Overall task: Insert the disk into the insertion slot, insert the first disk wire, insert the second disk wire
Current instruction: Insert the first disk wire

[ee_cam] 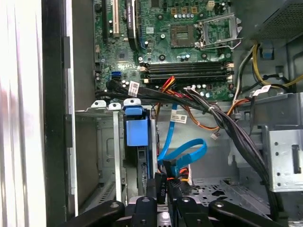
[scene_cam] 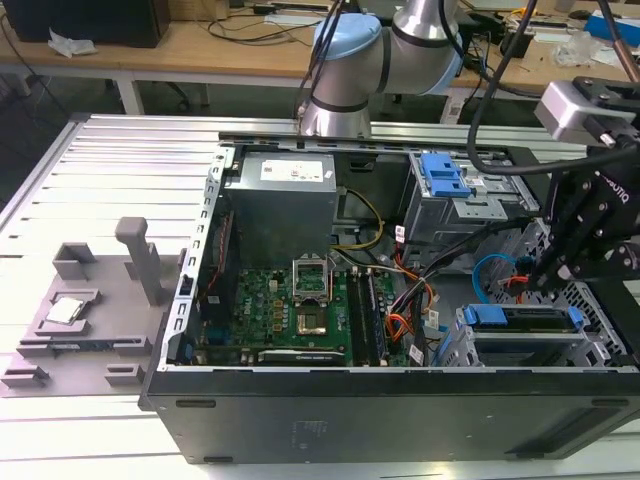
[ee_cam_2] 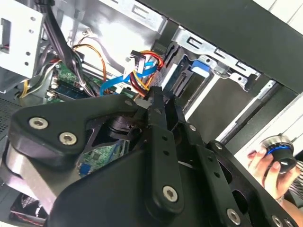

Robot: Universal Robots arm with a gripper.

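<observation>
Running this remotely, I'm looking at one disk, flat and grey in its glossy blue plastic carrier. It's sitting inside the insertion slot, that low perforated sheet-metal cage. The gripper is hanging just beside the disk's end, and its two black fingers are pinching nearly together. I can't tell if a plug's between them. The first disk wire, thin red/orange leads, is lying right by the tips. The second disk wire, one smooth light-blue loop, is curling next to it.
</observation>
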